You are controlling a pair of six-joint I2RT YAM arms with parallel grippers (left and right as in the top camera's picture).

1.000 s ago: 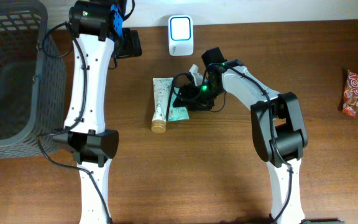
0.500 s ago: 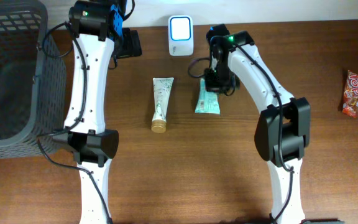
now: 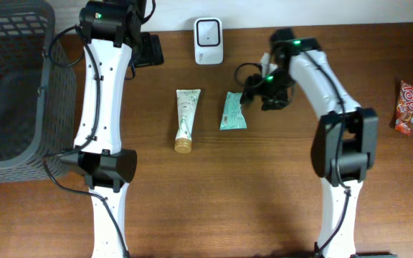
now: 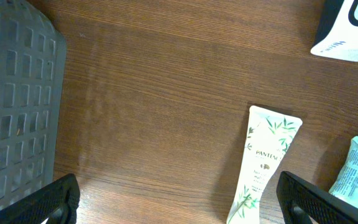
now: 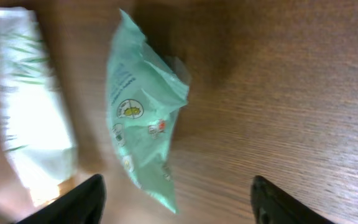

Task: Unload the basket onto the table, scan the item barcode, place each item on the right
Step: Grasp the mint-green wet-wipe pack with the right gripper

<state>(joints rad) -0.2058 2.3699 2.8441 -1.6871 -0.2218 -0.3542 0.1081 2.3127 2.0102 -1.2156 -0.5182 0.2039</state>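
wood table [image 3: 192, 201] | tube [image 4: 263, 163] reads PANTENE | green packet [image 5: 142, 118] text unreadable

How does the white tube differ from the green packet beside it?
The white tube is long, narrow and has a tan cap; the green packet is shorter, wider and crinkled. The tube shows a leaf print; the packet shows small icons. Both lie flat on the table, apart.

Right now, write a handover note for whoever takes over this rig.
Left gripper: fingers open, empty, over the table between basket and tube.
Right gripper: fingers open, empty, beside the green packet.
Tube and green packet lie side by side before the scanner.
Done: no scan shows.
Left: lift one item, present its barcode to the scanner.
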